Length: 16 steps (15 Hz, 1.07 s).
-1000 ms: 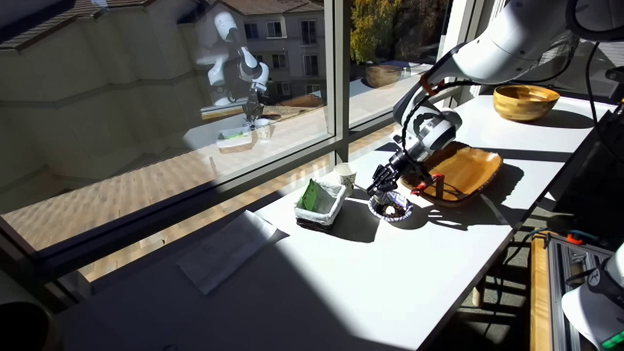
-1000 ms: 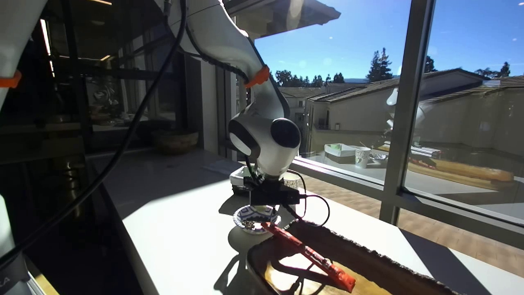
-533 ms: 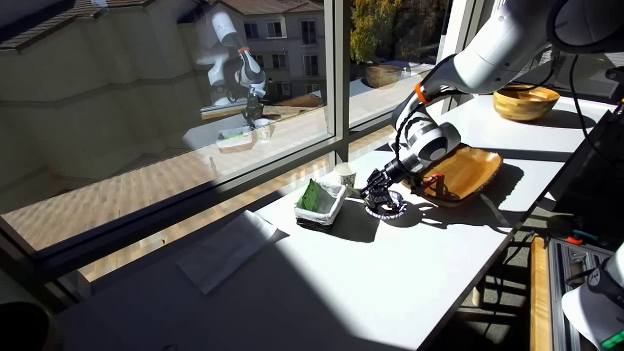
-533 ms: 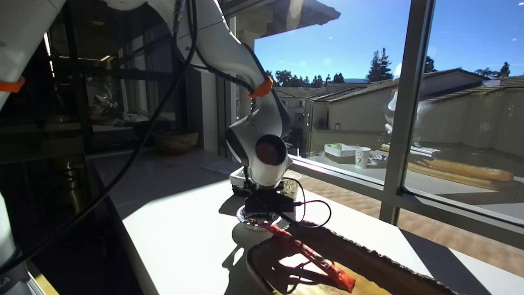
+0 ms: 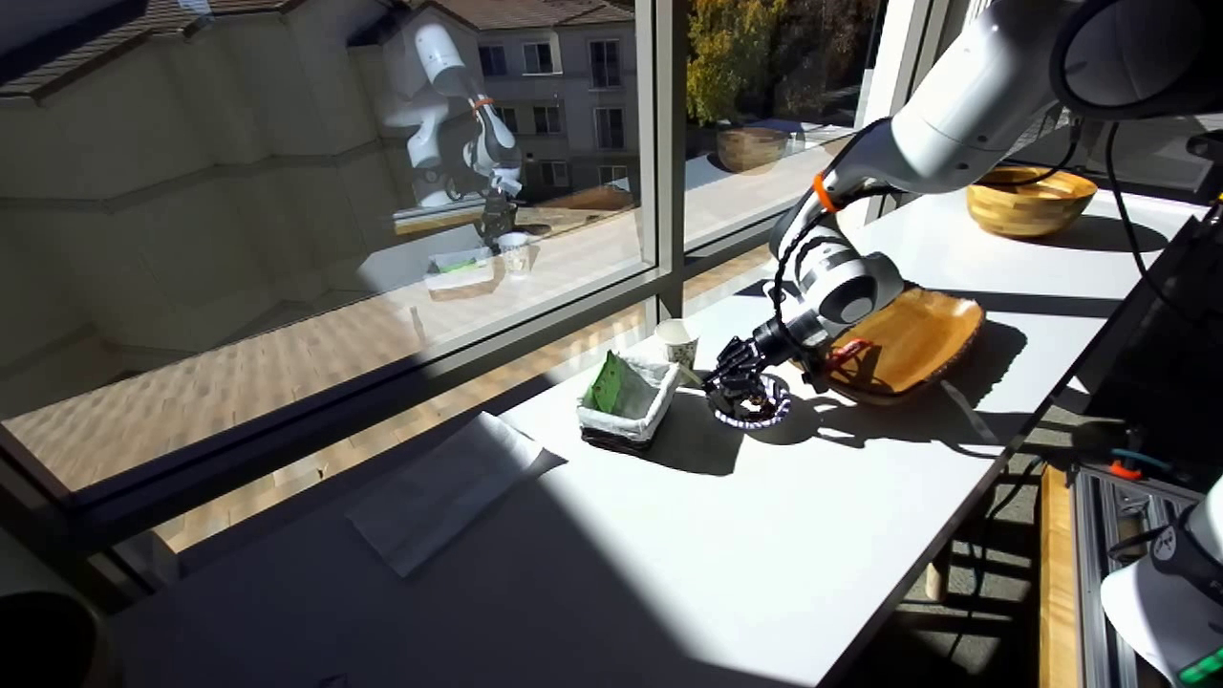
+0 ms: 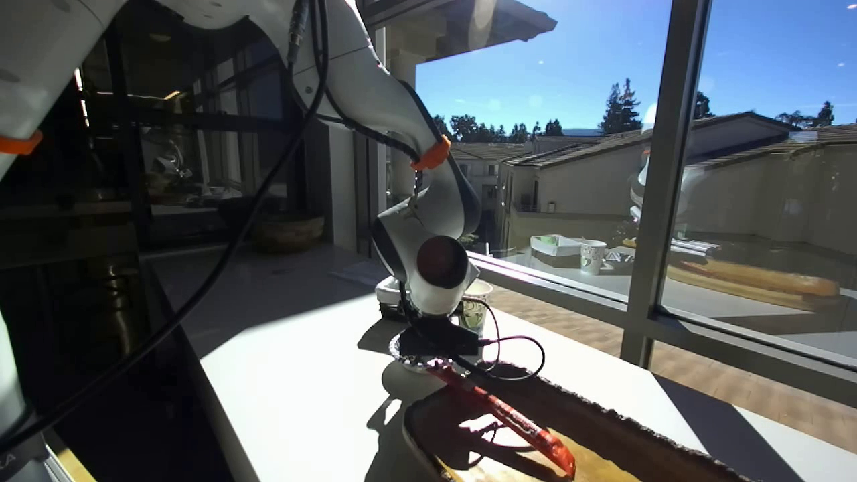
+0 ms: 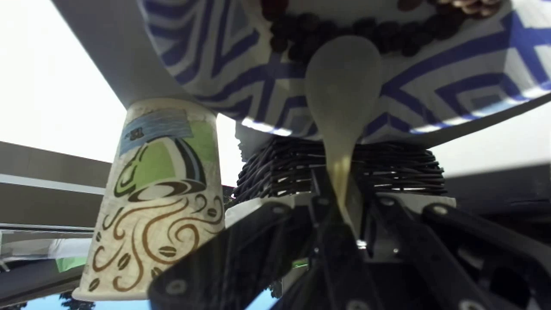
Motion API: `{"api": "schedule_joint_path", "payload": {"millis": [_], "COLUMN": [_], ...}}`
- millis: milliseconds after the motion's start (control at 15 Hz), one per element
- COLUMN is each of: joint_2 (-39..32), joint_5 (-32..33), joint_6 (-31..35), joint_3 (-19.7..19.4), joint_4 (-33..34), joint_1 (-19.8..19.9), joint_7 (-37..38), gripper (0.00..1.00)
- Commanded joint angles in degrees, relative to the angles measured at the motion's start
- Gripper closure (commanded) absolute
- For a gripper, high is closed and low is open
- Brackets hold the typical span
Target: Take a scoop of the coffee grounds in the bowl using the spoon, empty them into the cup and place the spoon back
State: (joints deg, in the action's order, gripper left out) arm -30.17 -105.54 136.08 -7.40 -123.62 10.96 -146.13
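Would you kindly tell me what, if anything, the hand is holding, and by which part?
The hand holds the spoon by its handle, the rounded head sticking out beyond the grip.

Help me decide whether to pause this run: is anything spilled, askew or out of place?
Only the red strip looks odd: it slants over the wooden tray, one end seemingly jutting past its rim rather than lying inside. No spill shows around the bowl; the cup stands upright in both exterior views.
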Motion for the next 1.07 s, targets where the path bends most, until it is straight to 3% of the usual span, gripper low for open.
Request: {"api": "schedule_joint_path", "payload": {"millis": [0,800,1000], "joint_2": [-1.61,-0.30,0.41], "joint_5": [0.00,8.39,7.81], "joint_6": [-1.32,0.19,-0.84], "joint_3": [-2.35,-3.63,-3.18], "joint_4": [0.27,-1.14,-0.91], "joint_1": [-1.12,-2.34,-1.94], "joint_7": [0.37,11.86,10.03], "gripper": [0.97,0.97,0.97]}}
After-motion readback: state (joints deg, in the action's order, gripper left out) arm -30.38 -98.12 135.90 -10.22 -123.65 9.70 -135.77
